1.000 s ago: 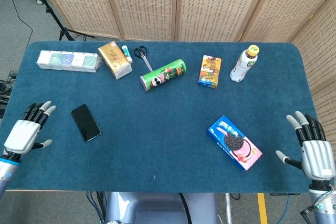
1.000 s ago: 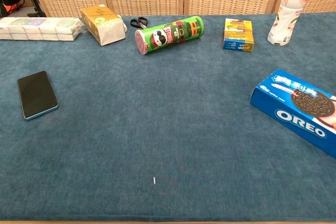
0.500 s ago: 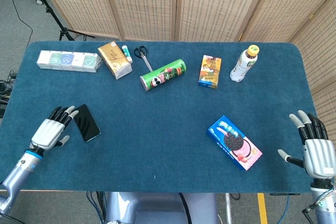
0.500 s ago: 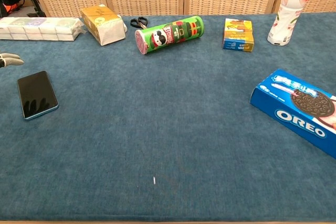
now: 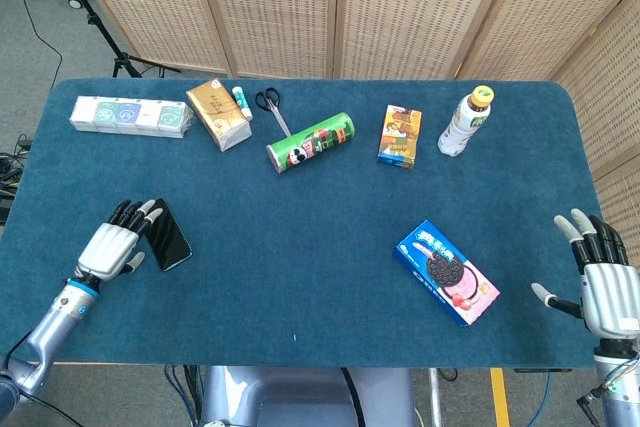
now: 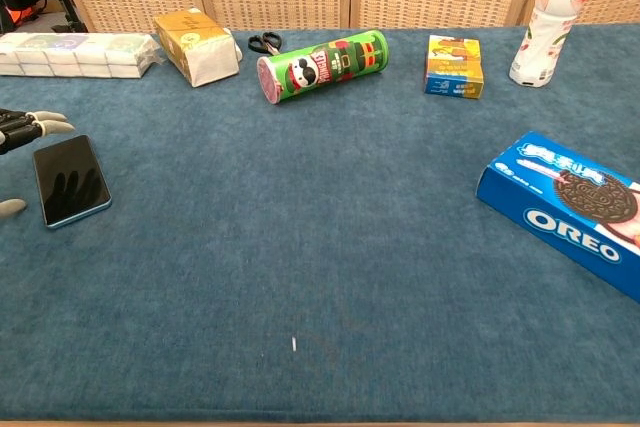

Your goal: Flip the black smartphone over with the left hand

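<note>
The black smartphone (image 5: 168, 236) lies flat, screen up, on the blue table at the left; the chest view shows the phone (image 6: 71, 181) with a light blue rim and finger reflections in its glass. My left hand (image 5: 117, 243) is open just left of it, fingertips (image 6: 30, 129) spread above the phone's left edge, holding nothing. I cannot tell whether they touch the phone. My right hand (image 5: 604, 285) is open at the table's right front corner, far from the phone, and shows only in the head view.
An Oreo box (image 5: 447, 272) lies at right front. Along the back stand a tissue pack (image 5: 131, 116), a tan box (image 5: 218, 113), scissors (image 5: 270, 107), a green Pringles can (image 5: 311, 142) on its side, a small orange box (image 5: 400, 136) and a bottle (image 5: 466, 121).
My left hand has moved rightward from the table's left edge to the phone's side, fingers now over its left edge. The phone has not moved. The right hand has drifted slightly to the right.
</note>
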`<state>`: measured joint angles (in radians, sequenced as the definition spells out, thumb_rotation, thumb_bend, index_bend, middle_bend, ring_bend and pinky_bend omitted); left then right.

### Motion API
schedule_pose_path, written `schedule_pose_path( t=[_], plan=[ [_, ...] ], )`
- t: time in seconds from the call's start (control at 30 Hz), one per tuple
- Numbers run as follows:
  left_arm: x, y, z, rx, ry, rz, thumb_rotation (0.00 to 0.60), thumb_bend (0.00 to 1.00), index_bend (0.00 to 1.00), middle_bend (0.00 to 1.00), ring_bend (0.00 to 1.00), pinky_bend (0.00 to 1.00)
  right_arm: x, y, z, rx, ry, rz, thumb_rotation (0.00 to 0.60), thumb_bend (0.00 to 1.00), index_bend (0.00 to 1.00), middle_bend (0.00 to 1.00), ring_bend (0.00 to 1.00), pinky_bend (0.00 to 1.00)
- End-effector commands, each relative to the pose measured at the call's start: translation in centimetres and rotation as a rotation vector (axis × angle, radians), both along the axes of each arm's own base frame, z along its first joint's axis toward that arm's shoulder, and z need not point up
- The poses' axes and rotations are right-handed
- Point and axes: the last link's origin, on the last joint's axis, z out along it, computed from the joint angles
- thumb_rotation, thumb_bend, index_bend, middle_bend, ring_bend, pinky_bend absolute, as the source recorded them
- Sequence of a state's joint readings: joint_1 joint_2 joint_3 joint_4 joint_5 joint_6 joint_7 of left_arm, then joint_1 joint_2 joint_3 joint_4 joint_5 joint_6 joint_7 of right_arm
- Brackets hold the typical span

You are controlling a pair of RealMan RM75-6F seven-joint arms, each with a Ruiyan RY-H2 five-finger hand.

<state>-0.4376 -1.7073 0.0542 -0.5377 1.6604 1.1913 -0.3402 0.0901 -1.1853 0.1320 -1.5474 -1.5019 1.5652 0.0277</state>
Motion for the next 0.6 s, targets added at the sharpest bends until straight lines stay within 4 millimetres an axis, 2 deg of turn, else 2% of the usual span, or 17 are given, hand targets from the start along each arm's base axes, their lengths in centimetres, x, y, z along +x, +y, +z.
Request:
schedule_pose_path(
  t=[0.03,0.6],
  plan=[
    [0.1,0.4,-0.4,0.002,0.012,0.002,0.6,0.34,0.0,0.0,0.0,0.0,0.0,0.0,0.1,-0.003,0.001,0.001,0.6,0.0,0.14,0.0,0.0,0.08],
    [1.2,1.4,-2.1,0.002,0.025,-0.012,0.6,0.35,0.0,0.0,0.0,0.0,0.2,0.1,0.1,-0.004,-0.004,0.009,0.6,0.0,0.13,0.0,0.0,0.07]
  ],
)
